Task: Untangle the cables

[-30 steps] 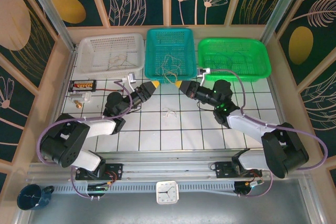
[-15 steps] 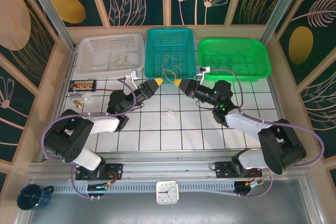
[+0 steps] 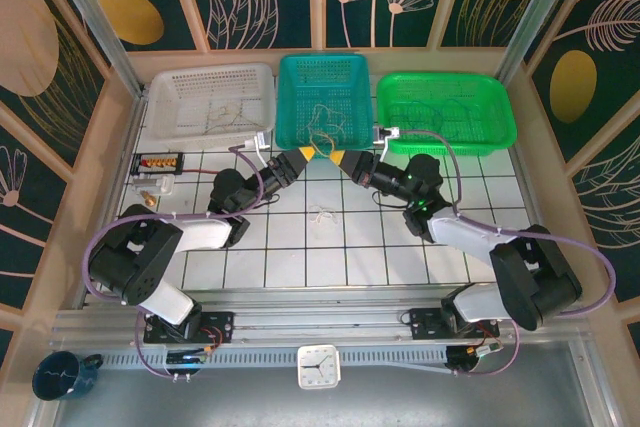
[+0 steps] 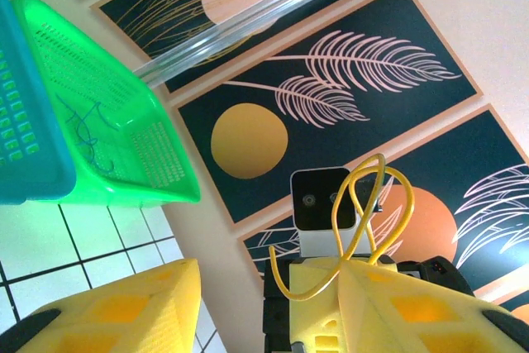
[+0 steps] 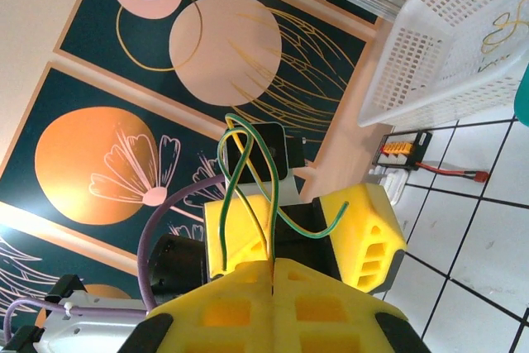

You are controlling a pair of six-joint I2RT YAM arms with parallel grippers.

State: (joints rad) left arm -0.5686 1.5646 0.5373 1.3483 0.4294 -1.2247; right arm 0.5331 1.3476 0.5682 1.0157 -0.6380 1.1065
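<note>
A thin yellow-and-green cable [image 5: 248, 179] loops up out of my right gripper [image 5: 273, 264], which is shut on it. In the top view both grippers meet tip to tip in front of the teal basket, the left gripper [image 3: 300, 157] just left of the right gripper [image 3: 338, 159]. My left gripper [image 4: 273, 283] stands open, its yellow fingers [image 4: 124, 312] either side of the right gripper's tip, and the cable [image 4: 364, 204] curls above them. A small whitish knot of cables [image 3: 322, 214] lies on the tiles below the grippers.
Three baskets line the back: white [image 3: 165, 97], teal [image 3: 290, 97] and green [image 3: 500, 122], each with loose wires inside. A connector board [image 3: 157, 162] with a red wire [image 3: 205, 169] sits at the left. White tiles lie open in front of both arms.
My left gripper has reached a little farther toward the right gripper and its jaws have narrowed. The right gripper has stayed shut on the cable, almost still.
</note>
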